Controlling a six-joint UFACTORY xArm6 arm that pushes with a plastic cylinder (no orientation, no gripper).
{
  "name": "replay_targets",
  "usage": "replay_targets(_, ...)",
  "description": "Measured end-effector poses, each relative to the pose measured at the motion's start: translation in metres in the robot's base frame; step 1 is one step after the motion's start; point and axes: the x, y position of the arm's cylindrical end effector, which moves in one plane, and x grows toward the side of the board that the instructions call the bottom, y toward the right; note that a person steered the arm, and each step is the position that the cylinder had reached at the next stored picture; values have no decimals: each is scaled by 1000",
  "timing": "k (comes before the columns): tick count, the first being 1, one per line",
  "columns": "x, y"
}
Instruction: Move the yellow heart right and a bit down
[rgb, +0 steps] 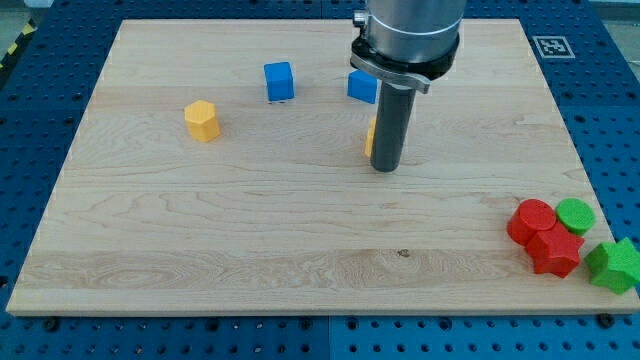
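Board (300, 230) was pale wood with light grain streaks and one small dark knot near centre. Surround (40, 100) was blue, dotted with dark holes; a yellow-black striped strip (14, 50) showed at far left, a black-on-white marker tag (550, 45) at the board's far right corner. Rod was dark grey, my tip (385, 170) nearly black, under a silver-grey collar (405, 40). Yellow block (202, 120) at left, hexagon-like. Two blue blocks: a cube far centre-left, a triangular one (361, 86) just left of the rod. Orange-yellow sliver (370, 137) showed at the rod's left edge, shape hidden. Near right: red cylinder (530, 220), red block (556, 252), green cylinder (575, 214), green star-like block (614, 265).
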Motion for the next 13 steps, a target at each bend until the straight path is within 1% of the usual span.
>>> replay_targets(1,-1,-29)
replay_targets(2,-20,-39)
replay_targets(5,-30,8)
replay_targets(8,-42,17)
replay_targets(9,-54,17)
replay_targets(11,-58,20)
replay_targets(13,-58,44)
